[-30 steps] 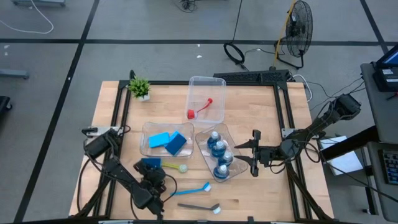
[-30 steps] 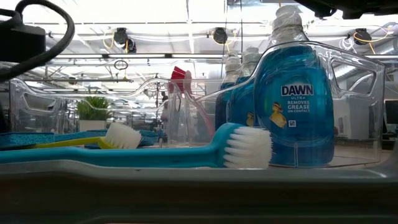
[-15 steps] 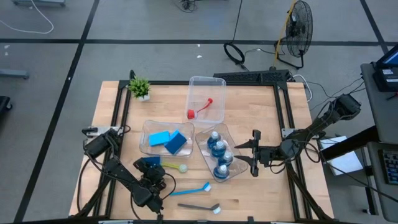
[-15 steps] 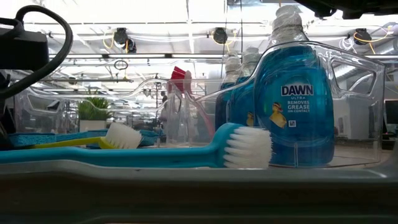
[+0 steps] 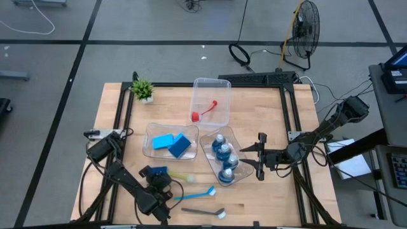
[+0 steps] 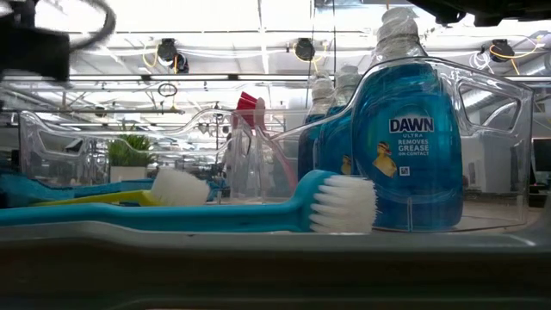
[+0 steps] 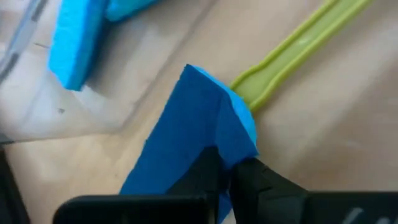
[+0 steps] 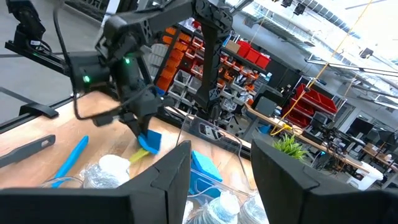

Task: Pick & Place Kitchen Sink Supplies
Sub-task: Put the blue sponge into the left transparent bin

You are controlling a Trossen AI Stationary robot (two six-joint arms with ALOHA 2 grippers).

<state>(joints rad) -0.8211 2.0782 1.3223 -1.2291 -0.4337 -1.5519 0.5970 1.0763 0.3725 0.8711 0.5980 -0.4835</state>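
My left gripper (image 5: 156, 175) is near the table's front left and shut on a flat blue sponge (image 7: 199, 124). Seen from the left wrist, the sponge (image 8: 149, 142) sits between its fingers. The yellow-green brush (image 5: 181, 177) lies beside it on the table. The light-blue brush (image 5: 198, 193) and the dark-grey brush (image 5: 203, 212) lie nearer the front edge. Two sponges (image 5: 172, 144) lie in one clear bin, four blue-liquid bottles (image 5: 224, 159) in another, and the red brush (image 5: 203, 112) in a third. My right gripper (image 5: 259, 156) waits open, right of the bottle bin. My left gripper pinches one end of the sponge (image 7: 225, 157) between its two fingers, one on each flat face. The fingers slant down from above. The sponge is tilted, its free corner (image 7: 193, 70) pointing away from the gripper by the yellow-green brush's handle (image 7: 292, 50). Whether it clears the table, I cannot tell.
A small green potted plant (image 5: 143, 90) stands at the table's far left corner. The three clear bins take up the table's middle. Bare wood (image 5: 267, 108) shows at the far right. The low view looks past the light-blue brush's head (image 6: 343, 205) and a bottle (image 6: 409, 146).
My left gripper has taken hold of the blue sponge, which lay flat on the table and now sits tilted in its fingers, shifted a little toward the table's right and near edges. The yellow-green brush has been nudged slightly the same way.
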